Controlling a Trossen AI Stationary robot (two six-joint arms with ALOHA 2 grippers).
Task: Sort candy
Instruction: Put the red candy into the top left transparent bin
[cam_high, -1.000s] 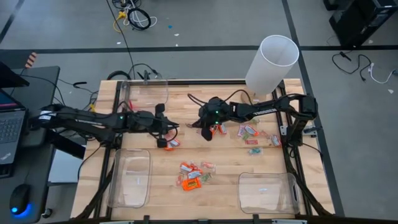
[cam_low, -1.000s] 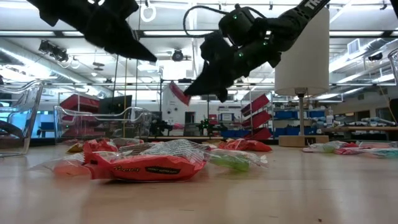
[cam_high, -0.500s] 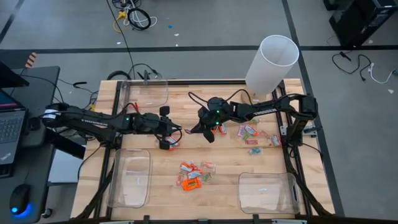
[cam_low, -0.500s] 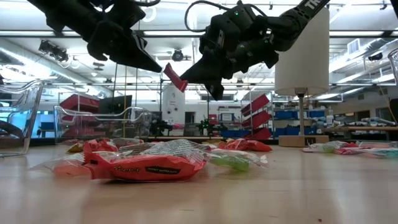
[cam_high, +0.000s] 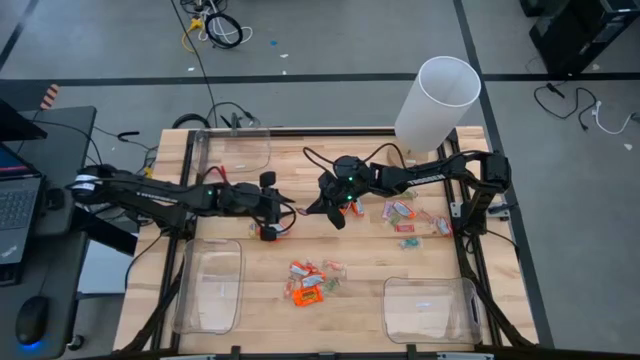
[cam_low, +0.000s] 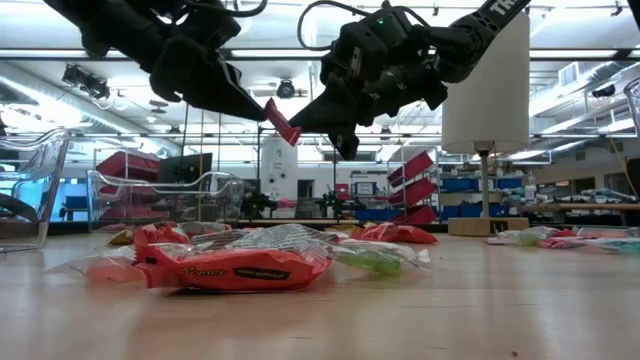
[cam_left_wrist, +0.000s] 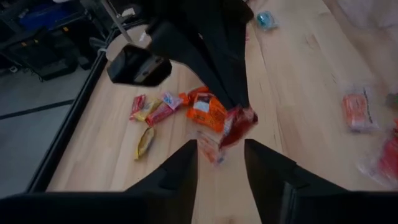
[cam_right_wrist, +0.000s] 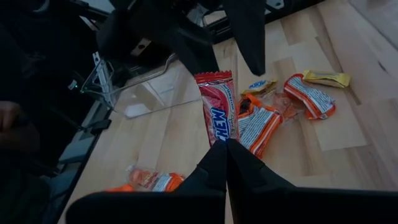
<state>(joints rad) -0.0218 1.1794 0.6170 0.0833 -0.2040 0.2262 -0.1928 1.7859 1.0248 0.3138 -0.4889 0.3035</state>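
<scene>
Left end effector (cam_high: 288, 211) hovers above the table (cam_high: 360, 280) with its fingers (cam_left_wrist: 180, 168) parted (a clear gap shows between them), either side of a red candy (cam_low: 281, 121) but not gripping it. Right end effector (cam_high: 312, 210) meets it tip to tip, clenched on the far end of that same red candy (cam_right_wrist: 217, 113). Below both lie orange candies (cam_high: 271, 230), and a further cluster of candies (cam_high: 312, 282) sits nearer the front edge.
</scene>
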